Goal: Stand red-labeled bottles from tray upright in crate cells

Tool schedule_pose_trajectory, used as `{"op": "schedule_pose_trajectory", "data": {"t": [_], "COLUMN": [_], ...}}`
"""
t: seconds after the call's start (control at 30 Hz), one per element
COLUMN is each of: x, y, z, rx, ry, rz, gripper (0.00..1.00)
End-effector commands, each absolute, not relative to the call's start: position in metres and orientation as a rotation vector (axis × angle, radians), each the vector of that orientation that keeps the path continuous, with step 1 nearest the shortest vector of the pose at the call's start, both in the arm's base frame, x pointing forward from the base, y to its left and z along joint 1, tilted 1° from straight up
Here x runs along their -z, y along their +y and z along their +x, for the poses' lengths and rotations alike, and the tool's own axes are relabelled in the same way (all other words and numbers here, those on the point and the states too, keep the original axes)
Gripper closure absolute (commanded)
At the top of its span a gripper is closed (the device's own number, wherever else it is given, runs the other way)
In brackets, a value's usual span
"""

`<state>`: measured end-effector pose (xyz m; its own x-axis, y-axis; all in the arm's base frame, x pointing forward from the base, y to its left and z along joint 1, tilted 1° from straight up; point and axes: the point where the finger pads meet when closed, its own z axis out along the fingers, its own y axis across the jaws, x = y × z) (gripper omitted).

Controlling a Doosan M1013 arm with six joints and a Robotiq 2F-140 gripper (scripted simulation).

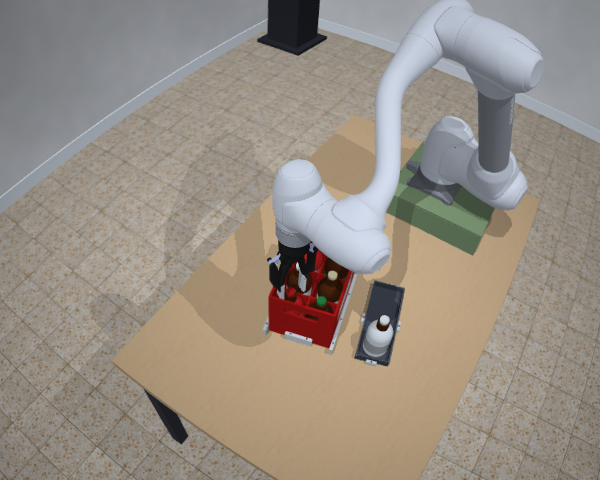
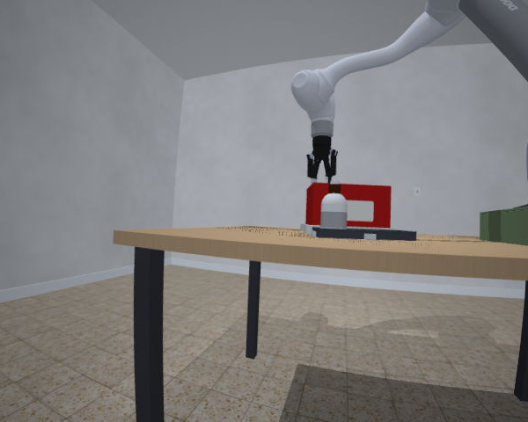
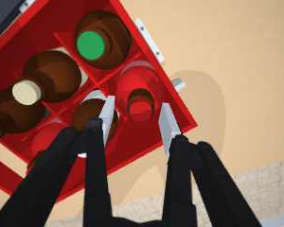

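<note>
A red crate (image 1: 300, 322) (image 2: 382, 200) (image 3: 137, 139) stands on the table next to a dark tray (image 1: 388, 297) (image 2: 382, 234). In the wrist view a red-labeled bottle (image 3: 141, 106) with a red cap stands upright in the crate's corner cell. My gripper (image 1: 290, 281) (image 2: 322, 174) (image 3: 137, 109) hangs just above it, part open; the fingers are on either side of the cap with gaps and touch nothing. Brown bottles with a green cap (image 3: 91, 44) (image 1: 321, 301) and a cream cap (image 3: 26, 92) (image 1: 333, 276) stand in other cells. A white-labeled bottle (image 1: 379, 335) (image 2: 333, 211) stands upright on the tray.
The arm's green base block (image 1: 445, 222) (image 2: 514, 224) sits at the table's far end. A black pillar (image 1: 292, 25) stands in the room's corner. The arm's forearm reaches over the crate's far side.
</note>
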<state>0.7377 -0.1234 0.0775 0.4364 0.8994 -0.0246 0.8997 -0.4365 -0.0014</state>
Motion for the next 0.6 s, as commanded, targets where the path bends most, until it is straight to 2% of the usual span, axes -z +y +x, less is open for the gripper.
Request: {"op": "schedule_pose_trajectory", "data": {"t": [0.0,0.57], "x": [-0.082,-0.117], "y": [-0.123,-0.123], "z": [0.738,0.738], "rx": [0.033,0.033], "ry": [1.661,1.661], "rz": [2.652,2.652], "gripper": [0.62,0.62]}}
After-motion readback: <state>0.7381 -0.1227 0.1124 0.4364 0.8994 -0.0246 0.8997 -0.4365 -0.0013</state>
